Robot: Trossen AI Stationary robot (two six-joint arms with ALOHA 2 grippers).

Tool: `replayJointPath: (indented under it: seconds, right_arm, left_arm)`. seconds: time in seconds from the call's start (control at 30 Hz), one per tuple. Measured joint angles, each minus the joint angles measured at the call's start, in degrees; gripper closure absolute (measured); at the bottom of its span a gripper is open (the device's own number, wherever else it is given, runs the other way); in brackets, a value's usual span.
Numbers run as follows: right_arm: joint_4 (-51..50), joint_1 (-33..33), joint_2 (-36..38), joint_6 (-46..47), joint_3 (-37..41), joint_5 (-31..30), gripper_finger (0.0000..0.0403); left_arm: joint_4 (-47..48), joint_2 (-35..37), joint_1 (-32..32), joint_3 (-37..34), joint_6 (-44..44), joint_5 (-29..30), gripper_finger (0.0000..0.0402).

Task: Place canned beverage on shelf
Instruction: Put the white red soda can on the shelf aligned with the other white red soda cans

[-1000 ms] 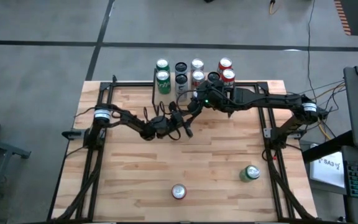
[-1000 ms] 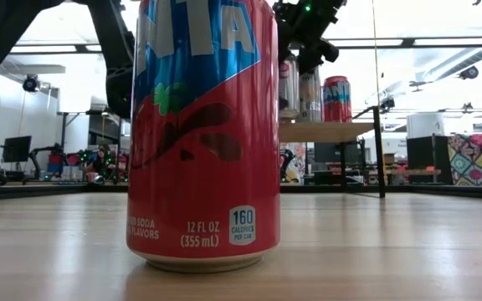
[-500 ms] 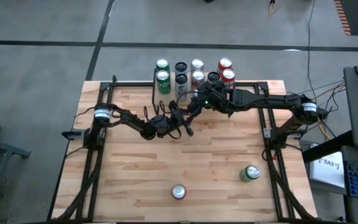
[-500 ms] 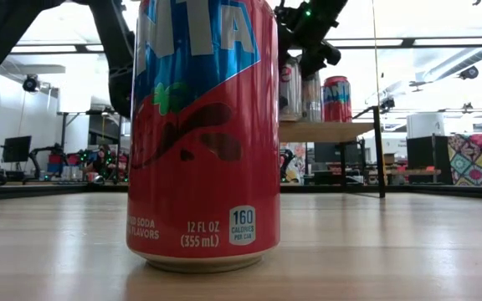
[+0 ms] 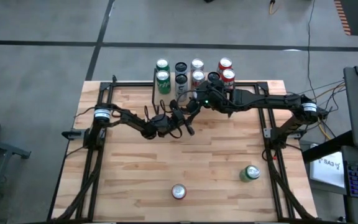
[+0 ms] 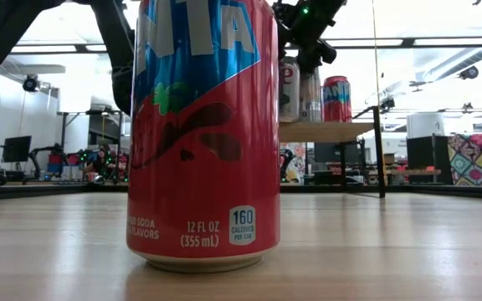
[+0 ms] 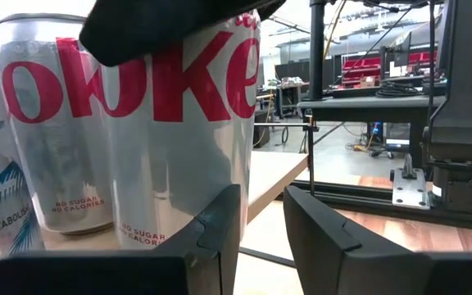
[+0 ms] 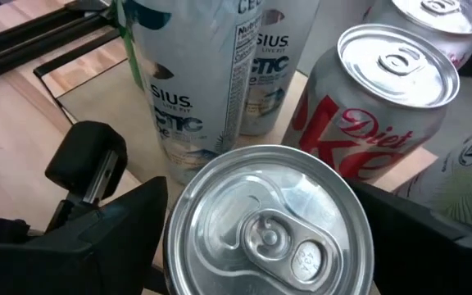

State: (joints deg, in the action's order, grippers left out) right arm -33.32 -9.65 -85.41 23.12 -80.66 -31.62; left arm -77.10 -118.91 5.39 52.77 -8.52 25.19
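Release is judged to be the step in hand. The right gripper (image 8: 273,233) is held directly over a Diet Coke can (image 7: 179,156), which is seen standing upright on the shelf (image 6: 325,131) at the twelve o'clock edge of the table (image 5: 129,162). Its jaws are spread wide, one to each side of the can's top, and no squeeze on the can is apparent. The can is therefore taken as placed.

The next move is judged to call for a straight lift. The open jaws must be raised clear of the rim before any sideways travel, since neighbouring cans are packed close and could be knocked over.

The left gripper (image 7: 260,221) is held near the table's middle, pointed toward about two o'clock. Its jaws are narrowed to a slim gap and nothing is held between them.

On the shelf, eight other can tops are counted from above:
- two green cans (image 5: 163,71)
- two pale slim cans (image 5: 181,73)
- two more Diet Coke cans (image 5: 197,70)
- two red cans (image 5: 227,70)

One dark round shape among them cannot be identified.

Two cans are counted loose on the table. A red loose can (image 5: 178,191) is found at six o'clock, and a green loose can (image 5: 249,173) at about five o'clock. Both are judged to be awaiting their turn.
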Motion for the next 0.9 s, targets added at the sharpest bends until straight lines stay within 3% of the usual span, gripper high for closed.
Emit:
replayJointPath:
  seconds: [0.9]
  right_arm:
    - [2.98, 0.17, 0.24, -3.65, 0.00, -0.04, 0.0060]
  left_arm:
    - [-0.04, 0.07, -0.02, 0.00, 0.69, -0.04, 0.0320]
